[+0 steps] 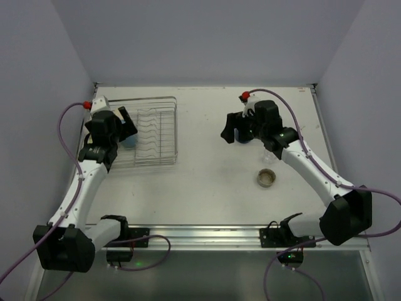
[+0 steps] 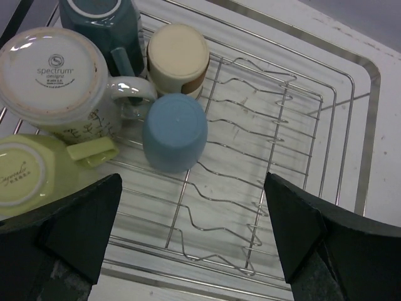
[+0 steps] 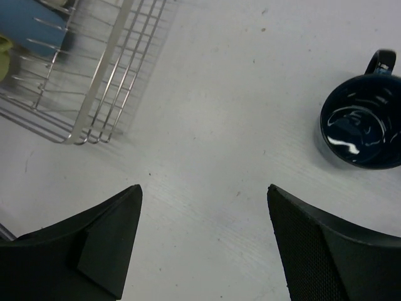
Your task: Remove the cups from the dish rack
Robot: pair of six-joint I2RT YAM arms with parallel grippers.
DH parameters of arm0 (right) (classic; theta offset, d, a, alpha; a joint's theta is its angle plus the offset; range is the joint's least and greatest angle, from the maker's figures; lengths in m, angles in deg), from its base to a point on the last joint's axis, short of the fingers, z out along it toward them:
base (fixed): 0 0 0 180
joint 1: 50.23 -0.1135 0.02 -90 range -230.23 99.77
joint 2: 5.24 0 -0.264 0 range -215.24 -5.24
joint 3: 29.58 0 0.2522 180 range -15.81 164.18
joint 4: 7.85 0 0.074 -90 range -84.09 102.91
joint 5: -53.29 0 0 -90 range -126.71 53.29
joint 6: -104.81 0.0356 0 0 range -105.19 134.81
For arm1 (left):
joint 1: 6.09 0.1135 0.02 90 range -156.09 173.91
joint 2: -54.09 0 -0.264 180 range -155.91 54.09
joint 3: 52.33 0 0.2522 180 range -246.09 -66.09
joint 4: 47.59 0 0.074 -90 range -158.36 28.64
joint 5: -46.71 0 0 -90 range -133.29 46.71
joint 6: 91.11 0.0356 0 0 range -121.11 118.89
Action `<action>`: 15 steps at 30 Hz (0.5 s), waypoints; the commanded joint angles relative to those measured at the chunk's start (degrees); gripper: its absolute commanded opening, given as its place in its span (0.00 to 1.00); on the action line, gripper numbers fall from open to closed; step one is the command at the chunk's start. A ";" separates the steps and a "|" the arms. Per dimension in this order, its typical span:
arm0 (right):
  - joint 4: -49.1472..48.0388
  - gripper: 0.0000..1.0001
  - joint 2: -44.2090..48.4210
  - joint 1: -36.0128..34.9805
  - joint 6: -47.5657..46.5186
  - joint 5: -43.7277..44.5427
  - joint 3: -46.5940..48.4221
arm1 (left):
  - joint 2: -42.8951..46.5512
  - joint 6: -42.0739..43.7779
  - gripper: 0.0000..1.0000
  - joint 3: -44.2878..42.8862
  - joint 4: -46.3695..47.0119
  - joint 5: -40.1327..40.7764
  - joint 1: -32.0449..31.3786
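Observation:
The silver wire dish rack (image 1: 153,132) stands at the far left and also shows in the left wrist view (image 2: 282,125). In its left end several cups sit upside down: a light blue tumbler (image 2: 174,132), a tan-banded cup (image 2: 178,56), a dark teal mug (image 2: 103,22), a white mug (image 2: 53,78) and a pale yellow mug (image 2: 31,172). My left gripper (image 2: 194,219) is open and empty above the rack, close to the light blue tumbler. My right gripper (image 3: 203,213) is open and empty above bare table. A navy mug (image 3: 360,128) stands upright to its right.
A cup with a tan inside (image 1: 267,178) stands upright on the table right of centre. A pale cup (image 1: 267,155) is partly under the right arm. The rack's near corner (image 3: 94,81) shows in the right wrist view. Walls close the table on three sides.

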 commanded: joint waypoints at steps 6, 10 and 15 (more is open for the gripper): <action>-6.06 0.84 3.71 -1.20 2.01 -3.78 -4.06 | -13.42 0.58 0.99 -8.58 3.94 1.87 2.31; -6.06 0.84 4.50 -1.29 1.84 -3.35 -4.32 | -16.85 0.67 0.98 -9.55 3.84 2.83 3.19; -6.50 0.84 4.33 -1.29 2.10 -3.96 -4.59 | -18.96 1.19 0.95 -8.76 5.51 3.45 3.46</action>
